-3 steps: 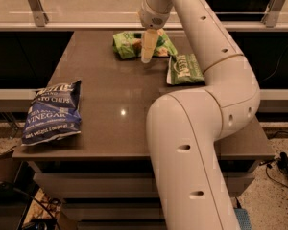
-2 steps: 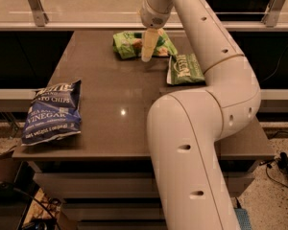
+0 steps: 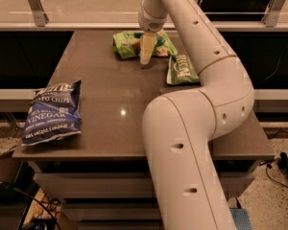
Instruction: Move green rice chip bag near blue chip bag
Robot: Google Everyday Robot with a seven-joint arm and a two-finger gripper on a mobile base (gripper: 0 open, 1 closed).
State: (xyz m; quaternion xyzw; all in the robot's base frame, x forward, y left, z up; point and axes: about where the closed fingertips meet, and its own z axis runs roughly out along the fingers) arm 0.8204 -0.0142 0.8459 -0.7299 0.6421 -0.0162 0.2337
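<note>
Camera view looks down at a brown surface with three snack bags on it, and the robot's big white arm takes up most of the right half of the shot. The arm curves up from the bottom and then reaches over to the far edge.

The gripper hangs off the end of the arm, pointing down at a slant. It sits right in front of the green rice chip bag, with its tip down at the bag's near edge. Honestly I can't tell if the gripper is open or closed from this angle, and I can't say for sure whether it's touching the bag either.

The green rice chip bag lies crumpled at the far edge of the surface, about in the middle, and the gripper covers part of it. Just beside it, a bit nearer and to the picture's right, is a flat darker green bag, tucked partly behind the arm.

The blue chip bag lies flat way over on the near left corner, label up, with "VINEGAR" readable on it. It's well apart from both green bags, and there's bare surface between them.
</note>
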